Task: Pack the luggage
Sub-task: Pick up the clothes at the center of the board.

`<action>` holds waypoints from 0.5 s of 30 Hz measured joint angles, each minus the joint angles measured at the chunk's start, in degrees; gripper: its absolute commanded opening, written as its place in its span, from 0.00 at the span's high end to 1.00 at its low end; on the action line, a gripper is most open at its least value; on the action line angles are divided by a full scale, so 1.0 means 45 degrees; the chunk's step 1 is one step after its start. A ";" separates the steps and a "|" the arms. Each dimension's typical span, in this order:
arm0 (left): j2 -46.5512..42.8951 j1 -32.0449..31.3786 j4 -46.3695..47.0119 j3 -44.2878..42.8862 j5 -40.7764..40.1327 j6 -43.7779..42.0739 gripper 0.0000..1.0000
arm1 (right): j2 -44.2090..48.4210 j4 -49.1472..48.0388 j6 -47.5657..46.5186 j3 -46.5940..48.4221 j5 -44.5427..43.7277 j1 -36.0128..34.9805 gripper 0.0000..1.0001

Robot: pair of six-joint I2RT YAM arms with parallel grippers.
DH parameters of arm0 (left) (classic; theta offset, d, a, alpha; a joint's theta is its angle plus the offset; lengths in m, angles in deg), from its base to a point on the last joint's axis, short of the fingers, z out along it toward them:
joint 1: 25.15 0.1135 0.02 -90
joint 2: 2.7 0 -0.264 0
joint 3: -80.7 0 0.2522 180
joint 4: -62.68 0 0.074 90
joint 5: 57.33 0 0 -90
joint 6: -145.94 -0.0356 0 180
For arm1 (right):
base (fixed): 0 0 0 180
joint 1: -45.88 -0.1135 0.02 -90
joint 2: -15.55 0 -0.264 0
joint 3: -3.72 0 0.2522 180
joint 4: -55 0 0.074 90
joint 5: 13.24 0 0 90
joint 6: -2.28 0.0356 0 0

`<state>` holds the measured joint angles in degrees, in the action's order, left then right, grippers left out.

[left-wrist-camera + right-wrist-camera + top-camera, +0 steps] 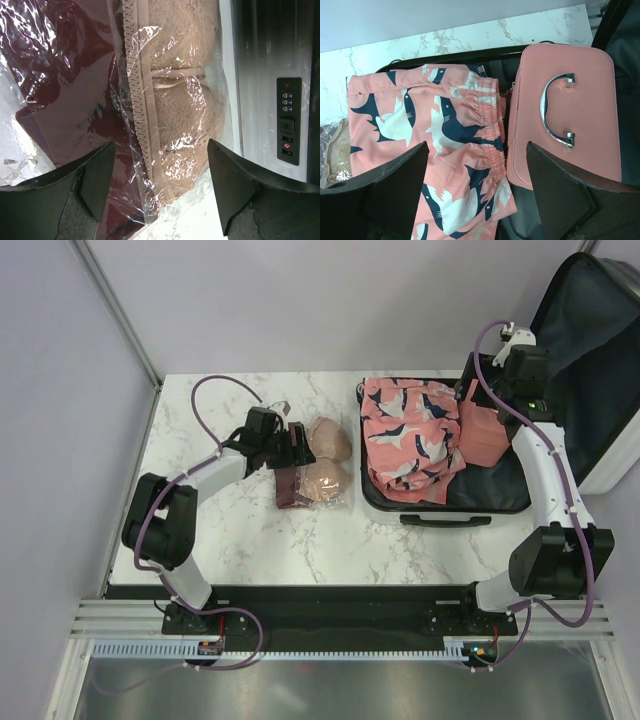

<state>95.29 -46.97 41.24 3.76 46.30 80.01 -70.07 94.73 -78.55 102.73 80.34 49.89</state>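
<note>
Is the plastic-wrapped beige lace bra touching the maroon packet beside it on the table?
Touching. The left wrist view shows the beige bra packet with its clear wrap lapping over the edge of the maroon packet, no gap between them.

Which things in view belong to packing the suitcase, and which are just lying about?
Part of the job:
- open suitcase
- shark-print shorts and pink case, already inside it
- bagged beige bra and bagged maroon garment, on the table beside it, below the open left pincer

Just there:
- marble table
- purple cables on the arms
</note>
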 measured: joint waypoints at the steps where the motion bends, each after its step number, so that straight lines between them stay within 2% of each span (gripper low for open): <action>1: 0.0000 0.0000 0.0010 0.0000 -0.0005 0.0083 0.19 | 0.0073 0.0005 0.0005 -0.0010 0.0000 0.0000 0.14; 15: 0.0699 0.0000 0.0019 0.0005 0.0005 0.0505 0.22 | 0.0214 0.0219 0.0005 -0.0024 0.0005 0.0000 0.14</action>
<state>98.44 -46.97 41.33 3.79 46.32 82.29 -69.11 95.72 -78.53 102.63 80.36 49.89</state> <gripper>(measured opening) 0.793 0.865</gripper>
